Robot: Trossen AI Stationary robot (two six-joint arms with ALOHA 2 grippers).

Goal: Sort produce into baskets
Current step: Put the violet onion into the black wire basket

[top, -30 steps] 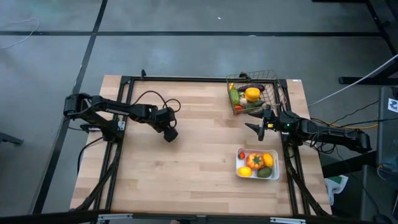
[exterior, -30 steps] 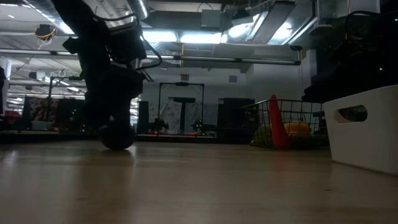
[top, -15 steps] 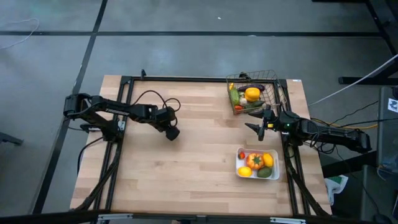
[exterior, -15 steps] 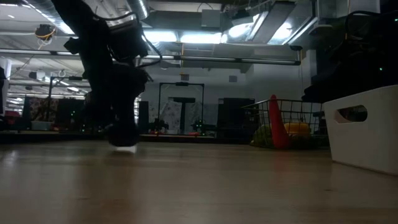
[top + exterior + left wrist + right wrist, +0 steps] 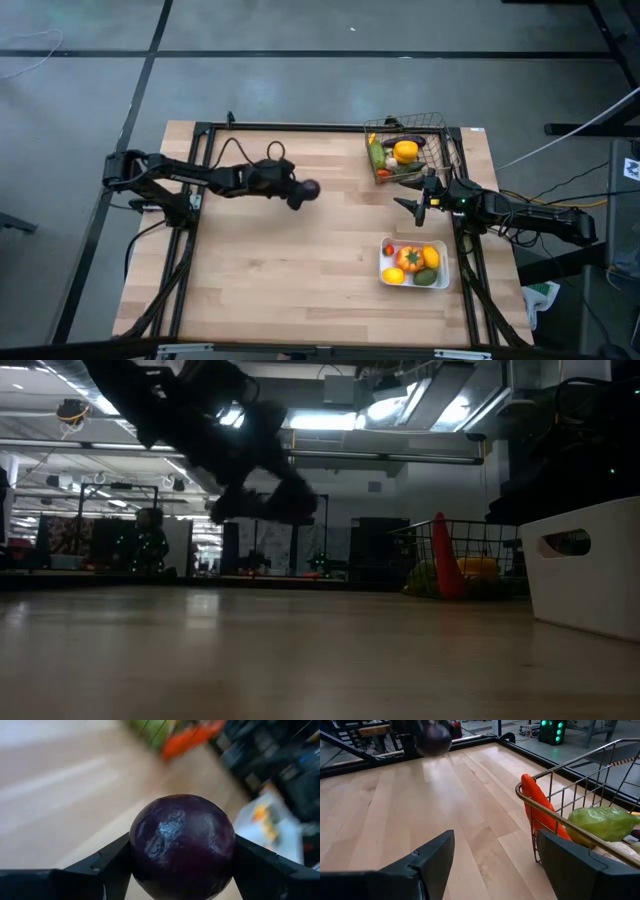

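**Carrying the last loose piece toward the baskets**

Starting nearest the camera in the left wrist view, the left gripper (image 5: 181,870) has its two dark fingers clamped on either side of a round purple eggplant (image 5: 182,845), held clear of the table. From above, that gripper (image 5: 300,190) hangs over the wooden table (image 5: 300,270) near its middle — well apart from both containers. No other produce lies loose on the boards, so this looks like the final item. Farther along, the white tray (image 5: 414,263) already holds yellow, orange and green pieces. Beyond it the right gripper (image 5: 412,207) waits with fingers spread, holding nothing, just beside the wire basket (image 5: 405,150) — which contains a carrot, a yellow piece and green produce.
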